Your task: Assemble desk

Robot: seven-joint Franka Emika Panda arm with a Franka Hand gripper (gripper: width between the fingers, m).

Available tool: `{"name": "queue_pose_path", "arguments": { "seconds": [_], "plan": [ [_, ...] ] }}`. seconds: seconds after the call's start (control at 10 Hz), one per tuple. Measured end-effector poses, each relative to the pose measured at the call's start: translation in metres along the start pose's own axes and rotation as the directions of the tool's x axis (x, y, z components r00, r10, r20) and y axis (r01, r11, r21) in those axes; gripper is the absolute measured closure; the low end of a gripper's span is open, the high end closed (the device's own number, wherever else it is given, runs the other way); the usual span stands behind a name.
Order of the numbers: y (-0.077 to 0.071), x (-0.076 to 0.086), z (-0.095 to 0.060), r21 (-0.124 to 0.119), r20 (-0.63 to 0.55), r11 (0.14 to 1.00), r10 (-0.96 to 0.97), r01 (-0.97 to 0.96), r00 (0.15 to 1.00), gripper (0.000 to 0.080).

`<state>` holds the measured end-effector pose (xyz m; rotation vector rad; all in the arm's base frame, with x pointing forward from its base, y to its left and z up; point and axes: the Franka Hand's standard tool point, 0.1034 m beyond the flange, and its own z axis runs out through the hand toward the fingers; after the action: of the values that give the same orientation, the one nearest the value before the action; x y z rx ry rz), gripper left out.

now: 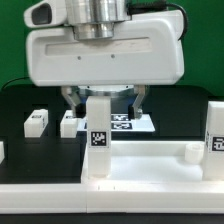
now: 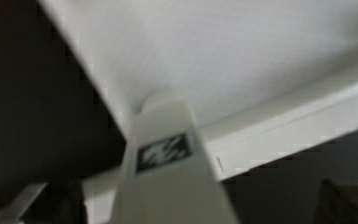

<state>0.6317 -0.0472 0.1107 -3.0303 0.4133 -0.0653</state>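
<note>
The desk's white tabletop (image 1: 140, 165) lies flat at the front, rim up. One white square leg (image 1: 99, 135) with a black-and-white tag stands upright in the tabletop's corner on the exterior view's left. My gripper (image 1: 105, 106) hangs over this leg, open, with one finger (image 1: 72, 100) on each side and a gap to the leg. A second tagged leg (image 1: 215, 140) stands upright at the exterior view's right. The wrist view looks down the first leg (image 2: 158, 165) onto the tabletop (image 2: 247, 60), the gripper (image 2: 185, 212) open around it.
Two more white legs (image 1: 37, 121) (image 1: 70, 122) rest on the black table behind the tabletop, on the exterior view's left. The marker board (image 1: 128, 124) lies behind the gripper. A small white piece (image 1: 190, 152) sits inside the tabletop against its back rim near the right leg.
</note>
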Motion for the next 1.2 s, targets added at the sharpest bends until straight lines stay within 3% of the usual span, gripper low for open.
{"name": "queue_pose_path", "arguments": {
  "seconds": [0.2,0.3,0.4,0.5,0.8,0.9,1.0,1.2],
  "plan": [
    [0.0,-0.0007,0.0016,0.0,-0.001,1.0,0.011,-0.011,1.0,0.0171],
    [-0.0001,-0.0008,0.0018,0.0,-0.001,1.0,0.03,-0.03,1.0,0.0331],
    [-0.0001,-0.0008,0.0019,0.0,-0.001,0.999,0.034,-0.034,0.999,0.0331],
    [0.0016,-0.0005,0.0017,-0.003,-0.002,0.997,0.072,-0.072,0.997,0.0499],
    [0.0042,0.0002,0.0017,-0.003,-0.004,0.916,0.402,-0.402,0.916,0.0501],
    [0.0043,0.0004,0.0014,-0.003,-0.006,0.85,0.527,-0.527,0.85,0.0501],
    [0.0056,0.0004,0.0028,0.02,0.01,0.717,0.696,-0.696,0.718,0.0501],
    [0.0091,0.0011,0.0038,0.055,0.098,0.35,0.93,-0.935,0.353,0.0503]
  ]
}}
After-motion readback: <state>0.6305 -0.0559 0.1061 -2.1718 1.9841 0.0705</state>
